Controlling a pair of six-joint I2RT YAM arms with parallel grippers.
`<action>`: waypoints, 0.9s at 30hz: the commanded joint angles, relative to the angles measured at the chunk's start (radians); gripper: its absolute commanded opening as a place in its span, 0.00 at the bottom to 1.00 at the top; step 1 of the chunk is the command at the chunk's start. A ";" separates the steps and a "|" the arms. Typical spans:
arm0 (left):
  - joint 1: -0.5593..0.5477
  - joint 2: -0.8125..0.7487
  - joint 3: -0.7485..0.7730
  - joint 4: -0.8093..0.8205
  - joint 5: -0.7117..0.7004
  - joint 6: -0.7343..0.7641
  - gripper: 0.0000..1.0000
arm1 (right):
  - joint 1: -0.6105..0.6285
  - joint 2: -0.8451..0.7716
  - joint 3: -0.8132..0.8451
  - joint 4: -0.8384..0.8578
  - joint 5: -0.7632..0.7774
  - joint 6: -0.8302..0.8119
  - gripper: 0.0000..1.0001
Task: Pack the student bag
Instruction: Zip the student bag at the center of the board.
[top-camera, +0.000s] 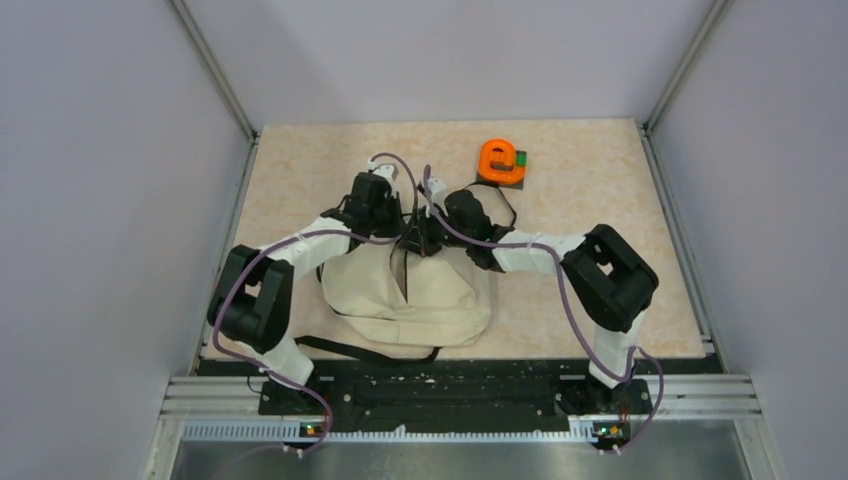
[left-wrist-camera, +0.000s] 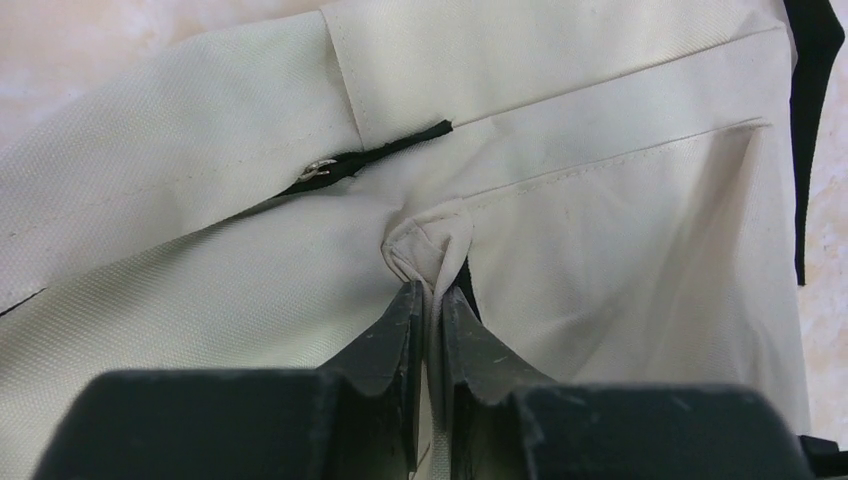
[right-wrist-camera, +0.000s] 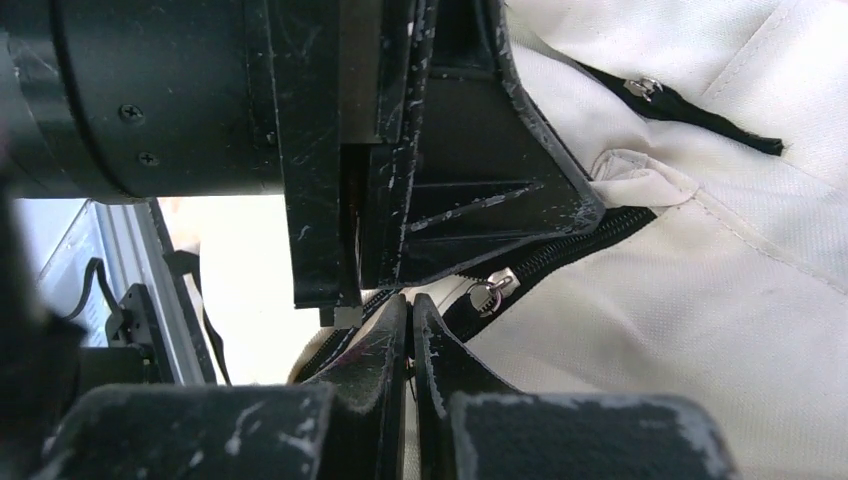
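The student bag (top-camera: 410, 300), a large soft cream fabric backpack with black zippers, lies flat on the marbled beige counter (top-camera: 600, 200), broadside to the bases, its far edge central between them.

Left wrist view: the left pincer (left-wrist-camera: 432, 292) is clamped narrow on a bunched fold of bag cloth (left-wrist-camera: 430, 245), with a black zipper slit (left-wrist-camera: 375, 160) just beyond.

Right wrist view: the right pincer (right-wrist-camera: 410, 300) is closed tight. What it holds I cannot tell. A silver zipper pull (right-wrist-camera: 487, 293) lies just right of its tips, so this arm seems nearer.
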 joint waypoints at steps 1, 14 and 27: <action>0.003 -0.009 0.019 0.041 -0.009 -0.028 0.14 | 0.063 -0.061 -0.013 0.020 -0.080 0.011 0.00; 0.013 -0.031 0.028 0.065 -0.002 -0.075 0.13 | 0.130 -0.126 -0.045 -0.027 -0.087 0.021 0.00; 0.037 -0.022 0.047 0.085 -0.013 -0.092 0.00 | 0.174 -0.220 -0.128 -0.093 -0.064 0.013 0.00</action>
